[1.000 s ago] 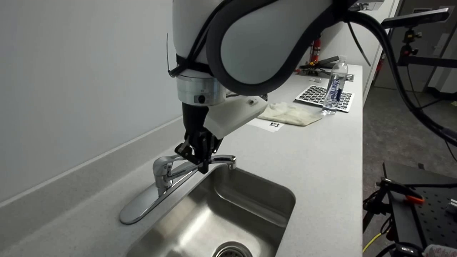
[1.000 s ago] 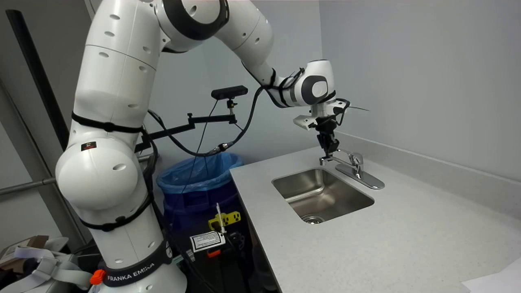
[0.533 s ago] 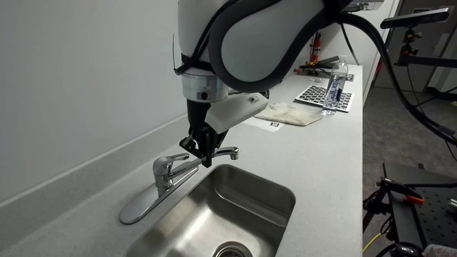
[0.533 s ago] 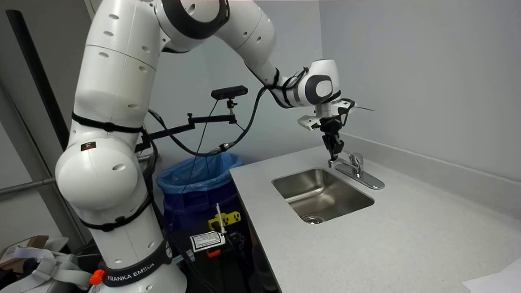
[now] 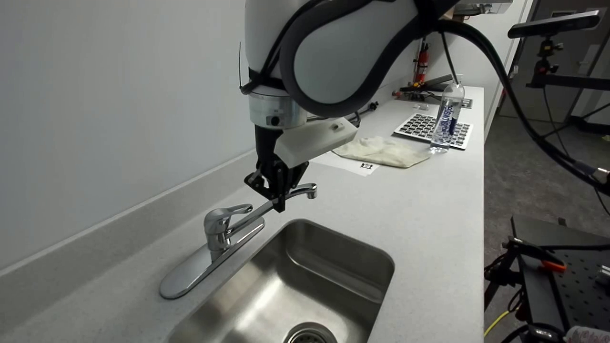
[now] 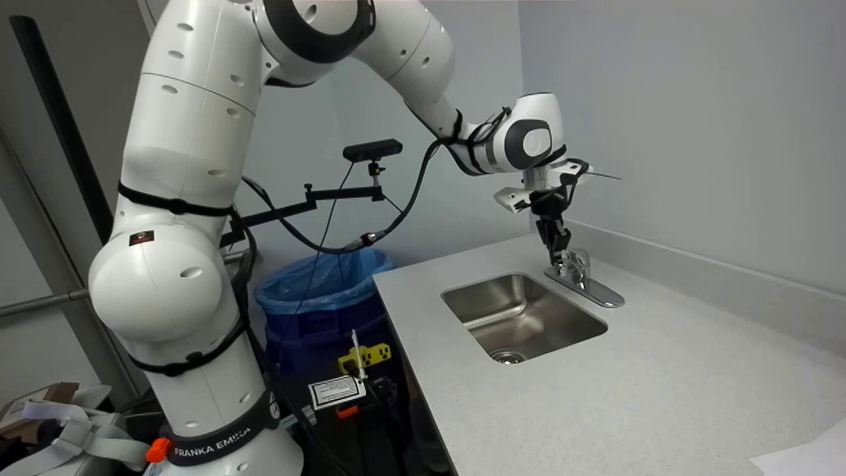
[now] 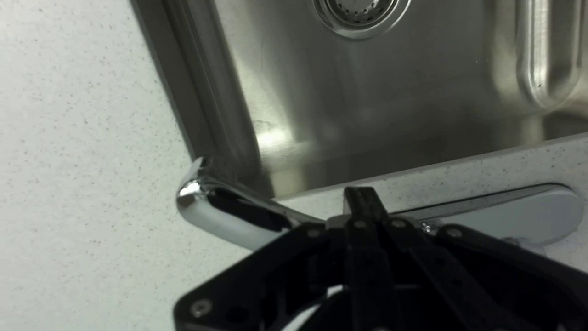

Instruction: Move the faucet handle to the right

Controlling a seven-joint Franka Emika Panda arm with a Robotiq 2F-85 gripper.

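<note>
The faucet handle point(image 5: 239, 209) is a slim chrome lever on top of the faucet body point(image 5: 217, 228). In the wrist view the handle is hidden behind the gripper, and in an exterior view I cannot make it out beside the body point(image 6: 583, 261). The longer curved chrome spout point(image 5: 302, 190) reaches past my gripper point(image 5: 279, 207). My gripper is shut with nothing seen between its fingertips. It stands against the spout's sink side, right of the handle's tip and apart from it. In the wrist view the gripper point(image 7: 366, 197) covers the middle of the spout point(image 7: 248, 230).
The steel sink point(image 5: 381, 276) lies in front of the faucet, below the gripper. The wall point(image 5: 119, 119) rises behind the faucet's base plate point(image 5: 186, 276). A cloth point(image 5: 381, 152), a checkered board point(image 5: 414, 126) and a water bottle point(image 5: 447, 114) are farther along the counter.
My shut gripper has moved along and toward the wall. The spout has swung with it, away from over the sink's edge toward the wall. The handle shows no clear movement.
</note>
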